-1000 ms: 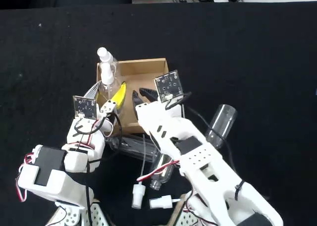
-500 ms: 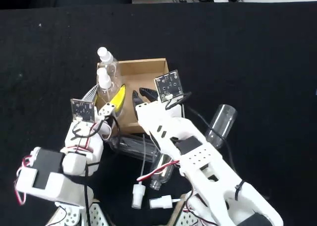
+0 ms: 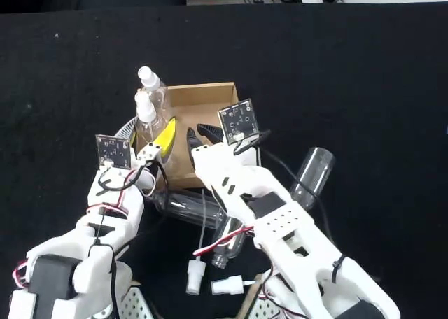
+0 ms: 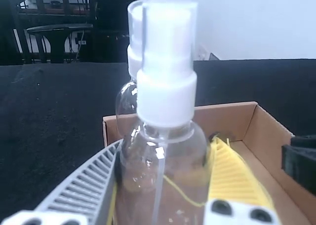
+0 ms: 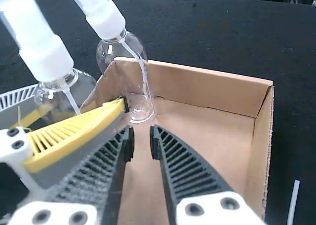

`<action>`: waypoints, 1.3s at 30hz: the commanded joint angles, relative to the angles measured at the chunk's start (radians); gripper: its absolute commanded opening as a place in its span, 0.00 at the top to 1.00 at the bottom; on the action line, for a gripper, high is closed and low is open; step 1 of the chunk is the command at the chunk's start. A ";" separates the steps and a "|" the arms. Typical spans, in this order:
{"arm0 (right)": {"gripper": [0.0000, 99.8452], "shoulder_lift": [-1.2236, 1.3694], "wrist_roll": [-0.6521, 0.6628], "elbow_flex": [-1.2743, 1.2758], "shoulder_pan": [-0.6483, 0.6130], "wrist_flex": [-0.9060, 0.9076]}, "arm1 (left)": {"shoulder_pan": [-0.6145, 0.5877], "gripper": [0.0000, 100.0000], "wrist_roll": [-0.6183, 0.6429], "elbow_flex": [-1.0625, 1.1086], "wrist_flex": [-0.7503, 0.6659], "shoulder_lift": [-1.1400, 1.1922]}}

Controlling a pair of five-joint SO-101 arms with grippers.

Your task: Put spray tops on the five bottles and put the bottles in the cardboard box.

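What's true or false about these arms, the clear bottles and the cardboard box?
1. The left gripper is shut on a clear plastic bottle wearing a white spray top. True.
2. The right gripper grips a bottle too. False: it hangs open and empty over the brown cardboard box.
3. Another topped bottle stands in the box's corner. True.
4. Every bottle has its top. False: three topless bottles and two loose white spray tops lie on the black table.

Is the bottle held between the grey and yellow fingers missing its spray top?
No, a white spray top sits on the bottle that the left gripper holds.
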 commanded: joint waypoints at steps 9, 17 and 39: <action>0.95 0.002 -0.002 -0.059 0.046 -0.025 | 0.001 0.76 -0.006 -0.104 -0.021 0.063; 0.95 0.002 -0.002 -0.059 0.043 -0.025 | -0.005 0.76 -0.006 -0.110 -0.061 0.074; 0.95 0.001 -0.002 -0.059 0.046 -0.025 | -0.008 0.77 -0.008 -0.179 -0.155 0.236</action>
